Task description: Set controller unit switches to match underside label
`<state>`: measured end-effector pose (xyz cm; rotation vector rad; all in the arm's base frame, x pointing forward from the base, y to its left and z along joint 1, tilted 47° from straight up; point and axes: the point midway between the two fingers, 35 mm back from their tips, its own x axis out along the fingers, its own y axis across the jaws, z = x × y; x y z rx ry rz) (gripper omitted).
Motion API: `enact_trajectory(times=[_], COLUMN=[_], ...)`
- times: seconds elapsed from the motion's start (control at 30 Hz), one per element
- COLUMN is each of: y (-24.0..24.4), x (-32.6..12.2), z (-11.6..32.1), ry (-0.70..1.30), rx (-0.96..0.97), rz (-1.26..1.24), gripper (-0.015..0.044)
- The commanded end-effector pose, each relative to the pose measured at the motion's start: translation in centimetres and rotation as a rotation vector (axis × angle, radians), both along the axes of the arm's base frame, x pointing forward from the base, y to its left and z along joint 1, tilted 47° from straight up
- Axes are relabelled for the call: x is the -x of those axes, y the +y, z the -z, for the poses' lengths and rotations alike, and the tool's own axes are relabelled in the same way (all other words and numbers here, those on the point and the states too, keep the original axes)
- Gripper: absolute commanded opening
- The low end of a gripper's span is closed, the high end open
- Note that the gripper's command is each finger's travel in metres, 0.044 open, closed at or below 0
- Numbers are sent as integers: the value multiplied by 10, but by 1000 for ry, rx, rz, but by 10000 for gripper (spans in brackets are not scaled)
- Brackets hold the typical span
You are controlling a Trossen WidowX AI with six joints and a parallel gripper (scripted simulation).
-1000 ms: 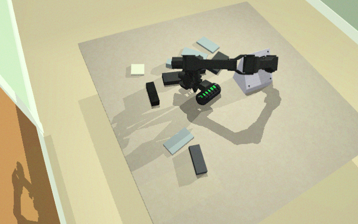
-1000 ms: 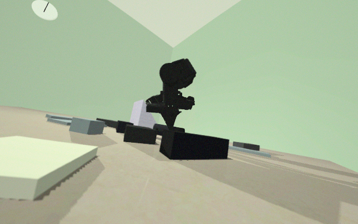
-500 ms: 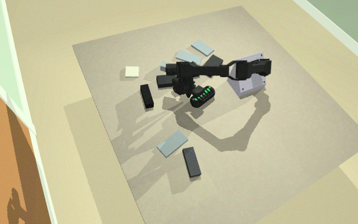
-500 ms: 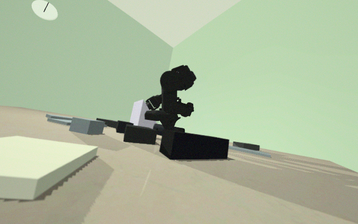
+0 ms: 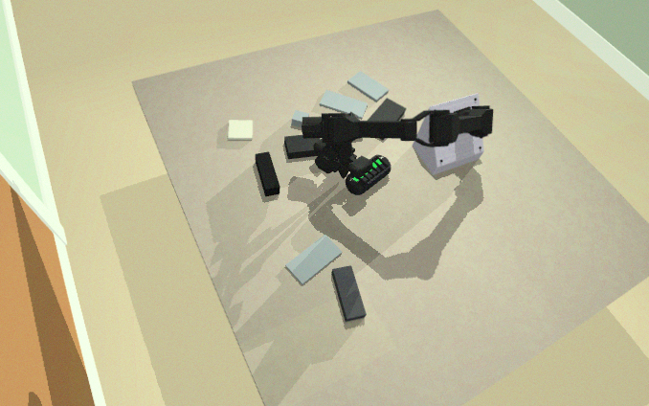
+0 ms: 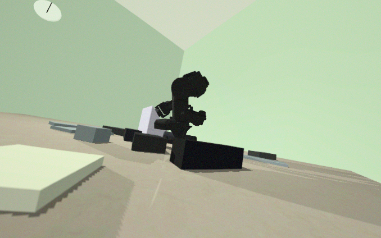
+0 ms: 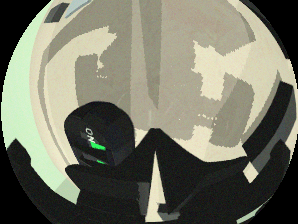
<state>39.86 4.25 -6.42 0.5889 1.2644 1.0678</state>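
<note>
The dark grey controller unit [image 5: 371, 179] [image 6: 192, 138] [image 7: 100, 120] sits on the bench, switches up. Green shows on several rockers in the top view, but the exact settings are too small to read. The wrist view shows an ON marking and two green patches at its near end; the rest is hidden by my finger. The underside label is hidden. My gripper [image 7: 154, 132] is shut and empty, tips low beside the unit's end. In the exterior view it points down in front of the unit. I cannot tell whether it touches the unit.
A black block [image 5: 267, 173] [image 6: 211, 155] and a dark block [image 5: 298, 146] [image 6: 149, 143] lie near the arm. A lavender wedge [image 5: 425, 152] [image 6: 146, 120] stands behind. A cream square [image 5: 240, 129] [image 6: 42, 171], pale plate [image 5: 313, 259] and dark slab [image 5: 348, 293] lie farther out.
</note>
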Motion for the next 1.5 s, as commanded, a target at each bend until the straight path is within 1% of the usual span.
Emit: enact_trajectory(times=[0.0,0.8,1.47], y=[2,8,23], x=[2,5,8], z=[-1,-7,-23], ry=[9,10,10], rx=[-4,-4,-5], rz=[5,5,5], gripper=[0,0,0])
